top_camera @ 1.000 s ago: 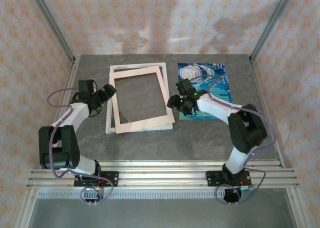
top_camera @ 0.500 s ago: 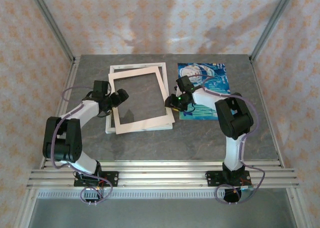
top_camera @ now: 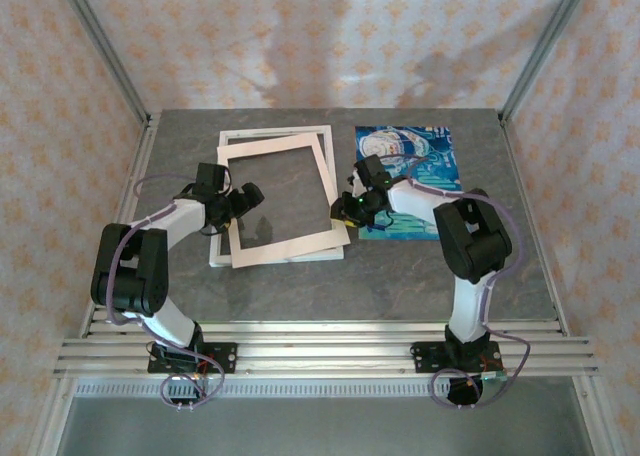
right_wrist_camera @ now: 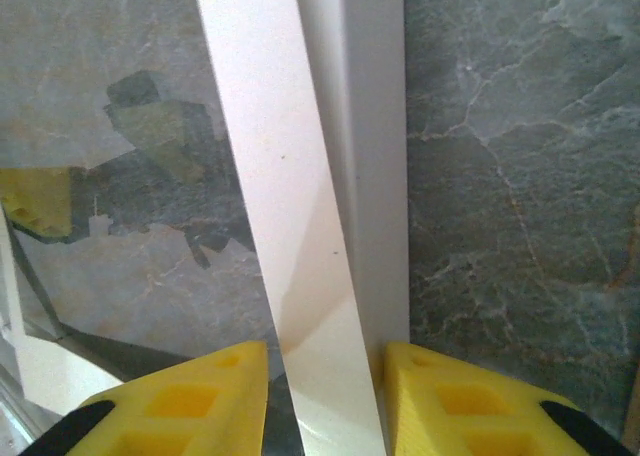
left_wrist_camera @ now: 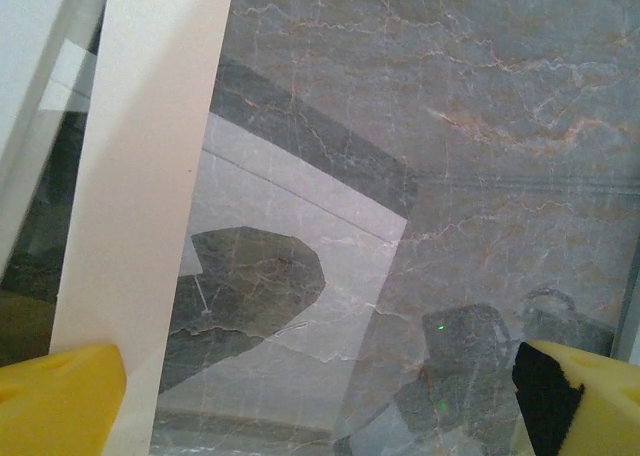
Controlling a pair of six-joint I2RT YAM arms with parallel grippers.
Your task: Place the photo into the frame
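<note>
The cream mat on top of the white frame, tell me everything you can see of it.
The mat is a thin, flat, pale cream rectangle, card-like, with a large open centre showing the grey marbled table. It lies skewed on the white frame, its near right corner overhanging. The right gripper straddles its right strip; a firm clamp cannot be confirmed. The open left gripper sits at its left strip.
</note>
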